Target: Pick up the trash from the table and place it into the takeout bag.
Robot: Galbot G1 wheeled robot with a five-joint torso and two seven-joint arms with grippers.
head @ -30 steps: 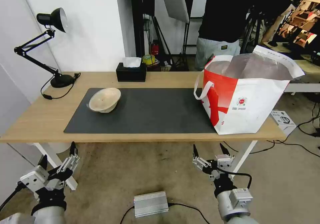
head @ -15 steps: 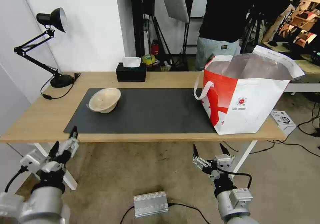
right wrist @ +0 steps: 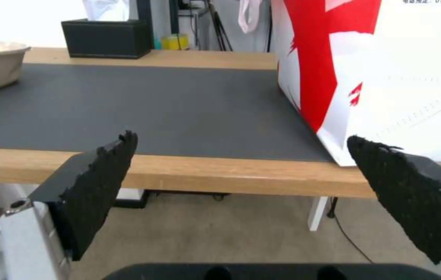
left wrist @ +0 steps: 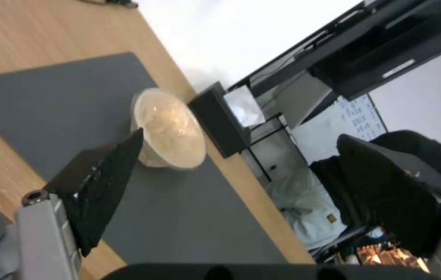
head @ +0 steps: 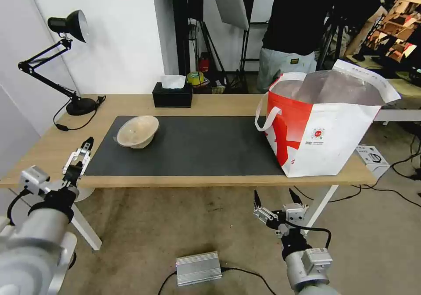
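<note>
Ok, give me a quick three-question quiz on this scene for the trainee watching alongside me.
1. True or false: the beige bowl lies on the dark mat.
2. The left pincer is up at the table's near edge, by the mat's corner. Where is the right pincer?
A. inside the takeout bag
B. low in front of the table, open and empty
C. shut on the bowl
3. Fill in: the takeout bag stands at the table's ____ end (the robot's left or right).

Key: 1 true; 2 B; 3 right.
</note>
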